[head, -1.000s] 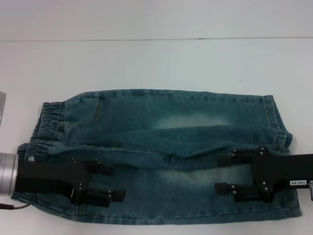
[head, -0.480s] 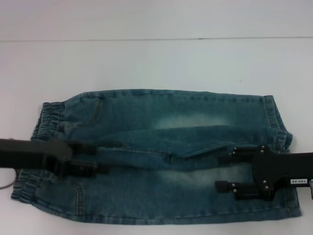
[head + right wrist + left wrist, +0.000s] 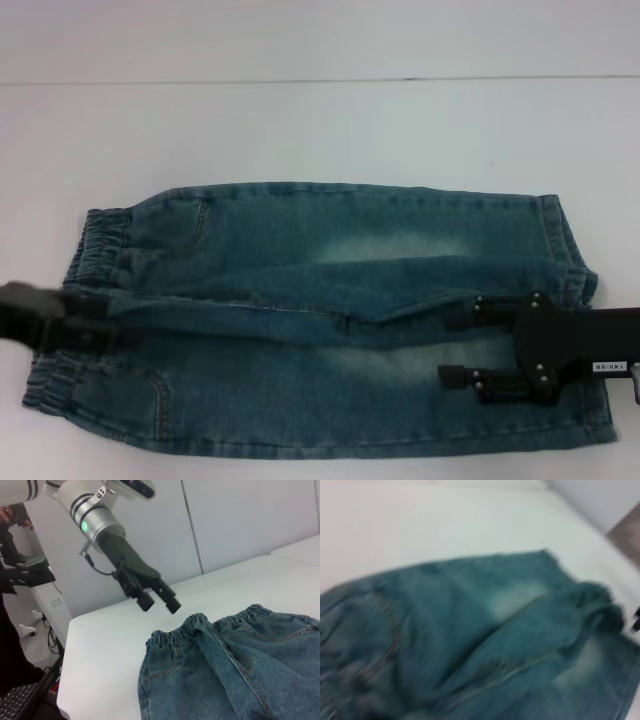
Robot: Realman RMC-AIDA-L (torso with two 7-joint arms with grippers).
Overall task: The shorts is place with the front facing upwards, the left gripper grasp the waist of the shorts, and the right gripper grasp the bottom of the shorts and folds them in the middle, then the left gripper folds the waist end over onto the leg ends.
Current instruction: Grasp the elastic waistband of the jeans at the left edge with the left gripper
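The blue-green denim shorts (image 3: 330, 300) lie flat on the white table, spread open with the legs side by side. The waist (image 3: 95, 255) is on the left and the leg ends (image 3: 572, 262) on the right. My left gripper (image 3: 85, 322) shows only as a dark blur at the waist end. In the right wrist view the left gripper (image 3: 159, 603) hovers above the gathered waist (image 3: 200, 625), open and holding nothing. My right gripper (image 3: 455, 350) rests over the shorts near the leg ends, open, with its fingers spread and pointing toward the waist. The left wrist view shows the blurred shorts (image 3: 460, 625) and the white table around them.
The white table (image 3: 320, 130) extends well beyond the shorts, and its far edge meets a pale wall. In the right wrist view the table edge (image 3: 67, 645) drops off beyond the waist, with a stand, cables and a keyboard (image 3: 20, 700) beside it.
My left gripper has pulled back leftward, from over the shorts' lower middle to the waist end, uncovering a stitched pocket. The right gripper and the shorts have hardly moved.
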